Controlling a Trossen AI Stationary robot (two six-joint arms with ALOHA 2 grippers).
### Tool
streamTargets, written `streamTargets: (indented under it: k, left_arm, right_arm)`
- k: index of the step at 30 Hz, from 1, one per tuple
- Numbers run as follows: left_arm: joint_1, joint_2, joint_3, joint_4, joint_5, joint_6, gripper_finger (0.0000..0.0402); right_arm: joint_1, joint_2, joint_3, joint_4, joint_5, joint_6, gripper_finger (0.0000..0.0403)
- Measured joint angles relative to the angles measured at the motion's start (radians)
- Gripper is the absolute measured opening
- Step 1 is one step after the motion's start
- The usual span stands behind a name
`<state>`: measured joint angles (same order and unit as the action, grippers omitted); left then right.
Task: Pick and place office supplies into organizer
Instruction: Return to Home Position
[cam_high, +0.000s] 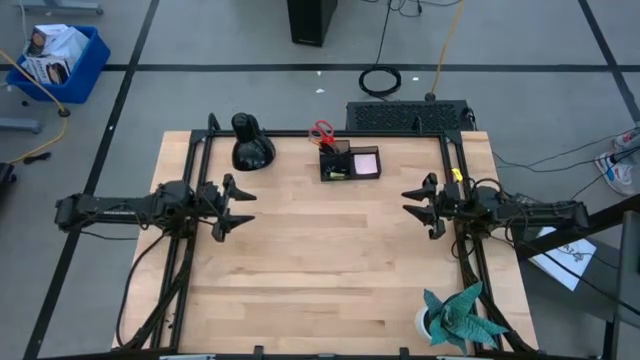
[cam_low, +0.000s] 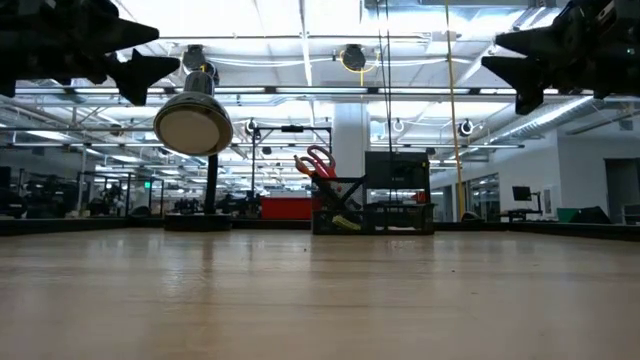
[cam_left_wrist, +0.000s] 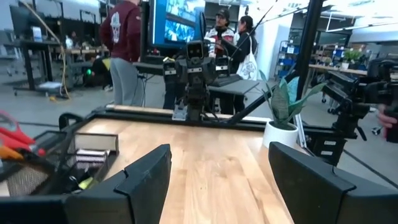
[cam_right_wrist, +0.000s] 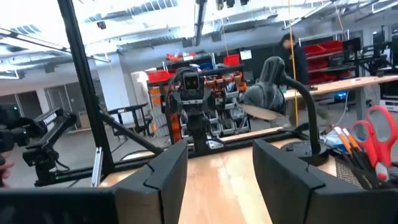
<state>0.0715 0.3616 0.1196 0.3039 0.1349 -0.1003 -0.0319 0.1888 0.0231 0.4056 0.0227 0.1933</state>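
Observation:
The black organizer (cam_high: 350, 162) stands near the table's far edge, at its middle. Red-handled scissors (cam_high: 321, 131) stick up out of its left compartment, blades down, with pens and an orange pencil (cam_right_wrist: 346, 140) beside them. A pink sticky-note pad (cam_high: 366, 160) lies in the lower tray, and a yellow-green bit (cam_high: 335, 173) lies at its front left. My left gripper (cam_high: 246, 207) hangs open above the table's left side, pointing level toward the right. My right gripper (cam_high: 407, 202) hangs open above the right side, facing it. Both are empty and stand nearer than the organizer (cam_left_wrist: 62, 163).
A rounded black lamp-like object (cam_high: 251, 143) stands left of the organizer at the far edge. A teal paper plant (cam_high: 458, 315) in a white pot sits at the near right corner. Bare wood (cam_high: 320, 260) lies between the grippers. People stand in the room beyond the table.

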Motion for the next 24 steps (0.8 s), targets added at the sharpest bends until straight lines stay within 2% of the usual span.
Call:
streamTargets:
  k: [4,9,14,16,17,20,24]
  left_arm:
    - [0.0,-0.049,0.0,-0.068,0.009,0.012,0.0273]
    - [0.0,-0.109,0.0,-0.152,0.078,0.005,0.0273]
    - [0.0,-0.18,-0.049,-0.112,0.081,0.01,0.0273]
    - [0.0,-0.22,-0.106,0.01,0.074,-0.015,0.0273]
    - [0.0,-0.244,-0.108,0.015,0.066,-0.023,0.0273]
    - [0.0,-0.286,-0.106,0.011,0.049,-0.01,0.0273]
    - [-0.001,-0.32,-0.11,-0.074,0.06,-0.012,0.0273]
  right_arm:
    - [0.0,-0.048,0.0,-0.068,0.0,-0.011,0.0173]
    - [0.0,-0.101,-0.001,-0.135,-0.001,0.018,0.0173]
    - [0.0,-0.148,-0.001,-0.151,0.006,-0.009,0.0172]
    - [0.0,-0.168,-0.001,-0.161,0.003,-0.006,0.0172]
    - [0.0,-0.178,-0.001,-0.169,0.002,0.003,0.0173]
    - [0.0,-0.188,-0.001,-0.181,0.0,0.011,0.0173]
    - [0.0,-0.188,-0.001,-0.207,-0.001,0.003,0.017]
